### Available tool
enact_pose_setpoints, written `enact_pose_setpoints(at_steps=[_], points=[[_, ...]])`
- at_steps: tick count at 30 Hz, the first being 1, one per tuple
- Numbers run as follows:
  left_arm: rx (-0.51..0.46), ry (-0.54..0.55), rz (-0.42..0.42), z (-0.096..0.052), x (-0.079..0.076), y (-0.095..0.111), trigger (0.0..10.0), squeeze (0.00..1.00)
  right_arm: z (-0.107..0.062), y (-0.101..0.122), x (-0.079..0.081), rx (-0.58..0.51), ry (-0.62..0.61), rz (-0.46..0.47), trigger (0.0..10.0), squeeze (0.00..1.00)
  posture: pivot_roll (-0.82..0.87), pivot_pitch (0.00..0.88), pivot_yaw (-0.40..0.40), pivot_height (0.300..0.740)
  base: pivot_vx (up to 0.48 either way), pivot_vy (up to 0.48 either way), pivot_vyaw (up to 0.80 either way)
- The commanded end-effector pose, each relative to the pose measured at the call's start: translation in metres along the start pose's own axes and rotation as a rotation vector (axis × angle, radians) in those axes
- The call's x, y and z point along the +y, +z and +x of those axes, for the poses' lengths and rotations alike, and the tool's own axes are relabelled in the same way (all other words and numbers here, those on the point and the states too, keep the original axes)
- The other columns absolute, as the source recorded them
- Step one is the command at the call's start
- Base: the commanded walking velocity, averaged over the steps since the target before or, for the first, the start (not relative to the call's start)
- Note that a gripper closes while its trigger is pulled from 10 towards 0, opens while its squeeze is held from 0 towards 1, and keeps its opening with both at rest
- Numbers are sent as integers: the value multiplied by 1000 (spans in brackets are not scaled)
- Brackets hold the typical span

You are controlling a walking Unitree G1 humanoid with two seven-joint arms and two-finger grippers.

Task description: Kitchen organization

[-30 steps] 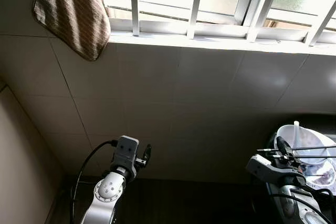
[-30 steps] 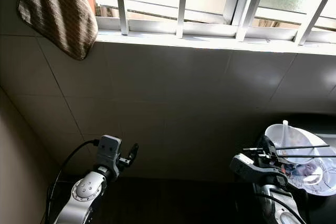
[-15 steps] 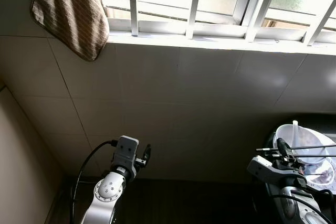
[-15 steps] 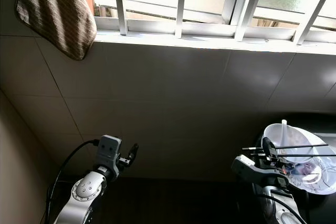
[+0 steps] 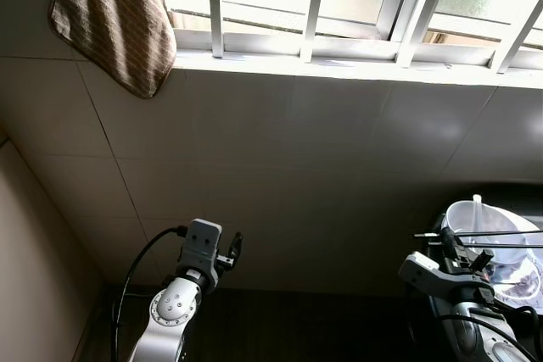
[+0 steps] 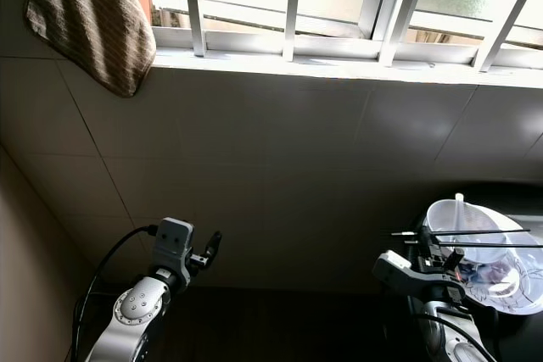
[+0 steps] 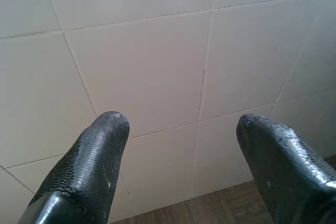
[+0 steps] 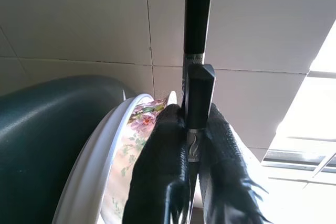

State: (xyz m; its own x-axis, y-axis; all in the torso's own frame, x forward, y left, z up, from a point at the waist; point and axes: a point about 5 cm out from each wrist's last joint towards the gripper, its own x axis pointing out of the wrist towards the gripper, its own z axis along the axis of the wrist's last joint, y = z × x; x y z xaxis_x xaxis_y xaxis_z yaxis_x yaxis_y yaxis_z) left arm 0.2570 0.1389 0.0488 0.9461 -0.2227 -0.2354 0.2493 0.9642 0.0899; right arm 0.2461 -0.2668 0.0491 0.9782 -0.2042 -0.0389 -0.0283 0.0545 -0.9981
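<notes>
Black-handled chopsticks (image 8: 198, 66), two thin rods with black shafts and a short metal band, are clenched between the fingers of the right tool (image 8: 195, 145); in the eye views their shafts run level across the rim of a white plastic bowl (image 6: 475, 247) at the lower right. The step in hand looks like carrying the pair to, or away from, that bowl as part of tidying the kitchen; which of the two I cannot tell from here.

If the chopsticks are meant to go into the bowl, the next move calls for tipping the wrist so the tips point down past the rim, then loosening the grip only once they rest against the inside wall. Held level as they are, they would lie across the rim and could roll off.

The bowl has a flower pattern on its inner wall, seen in the right wrist view, and a pale spoon-like handle (image 5: 478, 212) stands up inside it, near the far rim. Something clear and crumpled lies in it too; what it is I cannot say. A dark green rounded vessel (image 8: 47, 129) sits just beside the bowl.

The left tool (image 7: 181, 145) is released, fingers wide apart, holding nothing and facing the pale tiled wall (image 5: 297, 150) above the dark counter (image 5: 288, 328).
</notes>
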Motion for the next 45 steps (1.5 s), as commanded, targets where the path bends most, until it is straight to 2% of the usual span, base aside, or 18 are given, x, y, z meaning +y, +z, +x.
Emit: enact_pose_setpoints(at_steps=[1,8,10,11,14,16,19,22,23,25,26,27,32,39,40,41,42,45], points=[[-10,-14,-3,2,-3,4,10000,0,2,0,-2,-18,-18,-44,0,0,-42,0,-64,740,0,0,0],[-10,-15,-3,2,-3,4,10000,0,3,2,-9,-54,-68,-144,0,0,-42,0,-66,740,0,0,0],[-11,-14,-4,2,-3,4,10000,0,19,18,-48,-94,-211,-36,0,0,-45,0,-62,740,0,0,0],[-11,-14,-4,2,-3,4,10000,0,19,18,-48,-94,-211,-36,0,0,-45,0,-62,740,0,0,0],[-13,-13,-4,3,-3,4,10000,0,28,38,-77,-160,-292,23,0,0,-46,0,-61,740,0,0,0],[-16,-11,-6,3,-3,5,10000,0,34,63,-107,-236,-363,72,0,0,-38,0,-64,740,0,0,0],[-19,-9,-7,3,-2,5,10000,0,34,78,-122,-290,-397,113,0,0,-37,0,-64,740,0,0,0],[-23,-6,-12,3,-2,5,10000,0,29,107,-136,-403,-419,146,0,0,-32,0,-64,740,0,0,0],[-24,-6,-12,3,-2,6,10000,0,29,112,-138,-421,-410,172,0,0,-32,0,-64,740,0,0,0],[-27,-3,-14,3,-2,6,10000,0,30,120,-133,-418,-314,283,10000,0,-25,0,-69,740,0,0,0],[-27,-3,-14,3,-2,6,10000,0,30,120,-133,-418,-314,283,10000,0,-25,0,-69,740,0,0,0],[-28,0,-16,3,-1,6,10000,0,30,125,-130,-409,-254,373,10000,0,-24,0,-71,740,0,0,0],[-28,3,-17,3,-1,6,10000,0,24,142,-114,-392,-22,652,10000,0,-23,0,-69,740,0,0,0],[-28,-1,-16,3,0,6,10000,0,26,140,-104,-304,104,815,10000,0,-23,0,-66,740,0,0,457],[-28,-2,-16,3,0,6,10000,0,27,140,-99,-268,182,960,10000,0,-23,0,-66,740,0,0,800],[-28,-2,-16,3,0,6,10000,0,27,140,-99,-268,182,960,10000,0,-23,0,-66,740,0,0,800],[-28,-3,-16,3,0,6,10000,0,27,141,-96,-260,235,1052,10000,0,-22,0,-67,740,0,0,800],[-32,-3,-1,3,-1,7,10000,0,28,141,-87,-240,299,1151,10000,0,-16,0,-70,740,0,0,800]])
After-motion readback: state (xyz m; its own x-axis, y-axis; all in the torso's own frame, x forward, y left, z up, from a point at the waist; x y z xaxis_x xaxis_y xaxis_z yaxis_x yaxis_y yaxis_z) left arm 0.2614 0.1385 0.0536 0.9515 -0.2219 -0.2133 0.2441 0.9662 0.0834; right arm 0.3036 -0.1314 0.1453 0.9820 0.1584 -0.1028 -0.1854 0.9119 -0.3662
